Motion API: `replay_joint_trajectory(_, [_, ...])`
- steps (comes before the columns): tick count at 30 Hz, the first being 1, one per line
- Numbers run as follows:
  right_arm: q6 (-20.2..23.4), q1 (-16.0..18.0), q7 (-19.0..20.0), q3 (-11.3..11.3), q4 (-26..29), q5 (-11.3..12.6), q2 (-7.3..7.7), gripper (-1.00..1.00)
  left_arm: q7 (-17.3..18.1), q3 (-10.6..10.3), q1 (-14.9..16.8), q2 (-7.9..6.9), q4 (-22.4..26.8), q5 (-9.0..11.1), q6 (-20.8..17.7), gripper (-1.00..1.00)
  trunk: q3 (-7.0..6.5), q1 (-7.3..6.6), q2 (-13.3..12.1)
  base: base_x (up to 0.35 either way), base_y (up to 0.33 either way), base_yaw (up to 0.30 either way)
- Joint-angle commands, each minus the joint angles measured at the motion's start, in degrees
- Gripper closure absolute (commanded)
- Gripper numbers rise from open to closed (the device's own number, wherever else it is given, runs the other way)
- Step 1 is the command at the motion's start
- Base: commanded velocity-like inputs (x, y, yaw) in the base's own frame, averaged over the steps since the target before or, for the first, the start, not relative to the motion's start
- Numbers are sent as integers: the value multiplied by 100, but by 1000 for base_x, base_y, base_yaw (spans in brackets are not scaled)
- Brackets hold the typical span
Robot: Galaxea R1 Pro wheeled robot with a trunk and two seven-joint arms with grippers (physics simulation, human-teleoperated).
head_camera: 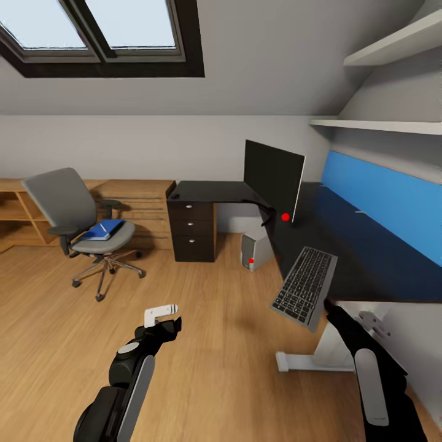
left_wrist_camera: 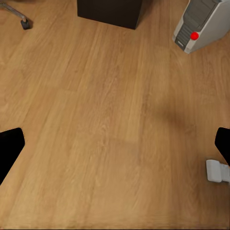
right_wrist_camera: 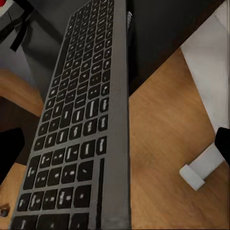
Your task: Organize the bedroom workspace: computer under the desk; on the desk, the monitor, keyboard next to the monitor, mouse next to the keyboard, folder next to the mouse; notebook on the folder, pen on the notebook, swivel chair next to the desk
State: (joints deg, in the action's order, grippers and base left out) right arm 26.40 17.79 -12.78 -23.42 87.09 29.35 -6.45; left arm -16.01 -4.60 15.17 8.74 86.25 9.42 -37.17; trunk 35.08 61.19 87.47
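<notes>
Head view: right tool (head_camera: 327,305) open at the keyboard (head_camera: 304,285), long axis toward the monitor (head_camera: 272,177), near end overhanging the desk (head_camera: 368,245).

floor (head_camera: 202,344): light wood planks | skylight (head_camera: 104,31): sloped ceiling | wall shelves (head_camera: 393,80): white | wooden drawer chest (head_camera: 138,205)

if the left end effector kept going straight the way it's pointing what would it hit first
Most likely the bare wooden floor: the left wrist view looks along the left end effector onto open planks. The computer and the desk's drawer unit lie farther on, off to the sides. Depth is hard to judge.
</notes>
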Motion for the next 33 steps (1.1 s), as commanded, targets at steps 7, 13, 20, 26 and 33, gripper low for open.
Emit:
replay_joint_trajectory(7, [22,5,-43,108,10,62,-5,-100,-44,-20,4,3,6,54,-18,-100,6,-4,3,-322,143,0])
replay_joint_trajectory(13, [10,5,-41,125,-70,56,-3,-100,-37,-23,4,5,6,52,-18,-100,6,-4,3,-127,269,0])
replay_joint_trajectory(20, [-6,5,-33,135,-145,54,-2,-100,-35,-33,4,5,6,52,-18,-100,6,-4,3,-20,317,0])
replay_joint_trajectory(26, [-4,5,-32,136,-156,61,-4,-100,-36,-105,4,8,-1,52,-18,-100,6,-4,3,-2,120,0])
replay_joint_trajectory(33, [-4,5,-32,136,-157,62,-4,-100,-42,-272,4,5,-2,51,-18,-100,6,-4,3,0,15,0])
